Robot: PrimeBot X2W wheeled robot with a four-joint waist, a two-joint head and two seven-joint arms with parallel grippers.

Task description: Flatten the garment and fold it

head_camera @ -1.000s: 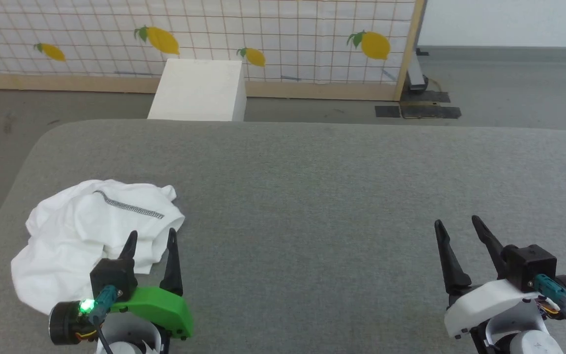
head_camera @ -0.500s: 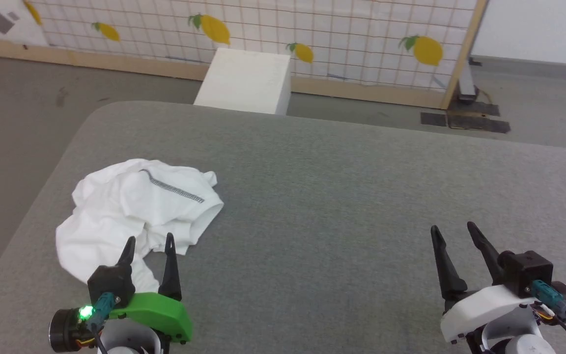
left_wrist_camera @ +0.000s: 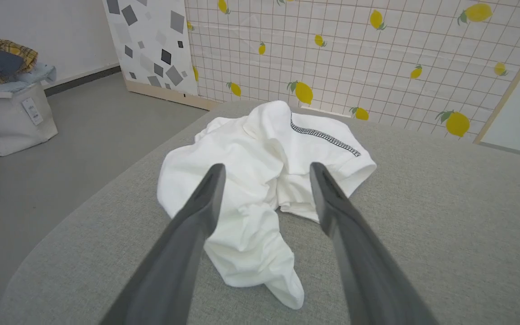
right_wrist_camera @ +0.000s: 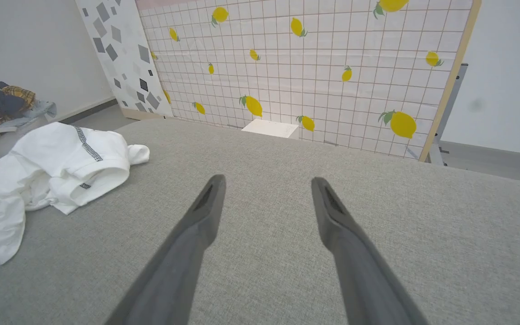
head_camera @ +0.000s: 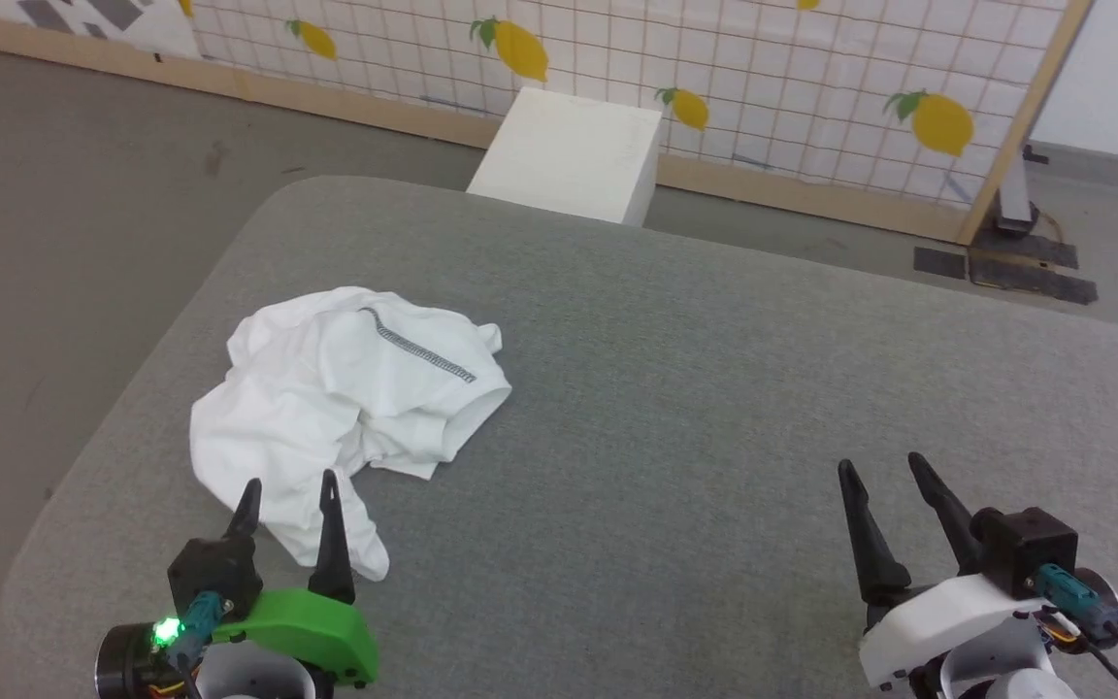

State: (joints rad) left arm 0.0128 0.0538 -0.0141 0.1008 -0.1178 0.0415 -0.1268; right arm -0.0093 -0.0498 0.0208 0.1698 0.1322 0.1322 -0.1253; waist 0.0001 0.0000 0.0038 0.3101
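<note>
White thin fabric, the garment (head_camera: pixel 345 388) lay crumpled in a heap on the left part of the grey cloth-covered surface (head_camera: pixel 695 388), near its rounded left corner. One dark zigzag seam (head_camera: pixel 418 354) showed on top, running diagonally, and a narrow lobe of cloth trailed toward the robot. It was not flattened and not folded. The left gripper (head_camera: pixel 289 479), green-shelled, sat at the lower left of the head view with its fingers spread apart, tips over the near trailing edge of the garment; no cloth was pinched between them, and contact with the fabric could not be told. In the left wrist view the two fingers framed the heap. The right gripper (head_camera: pixel 879 462), white-shelled, was at the lower right, fingers likewise parted and empty, over bare grey surface, well apart from the garment. The right wrist view put the garment far to its left. Beyond the far edge of the surface a white box (head_camera: pixel 569 155) stood on the floor (head_camera: pixel 83 194), near a grid-patterned screen (head_camera: pixel 792 87) printed with lemons. A pile of mixed clothes (left_wrist_camera: pixel 2 58) sat on a pale bag (left_wrist_camera: pixel 7 126) at the left of the left wrist view.
</note>
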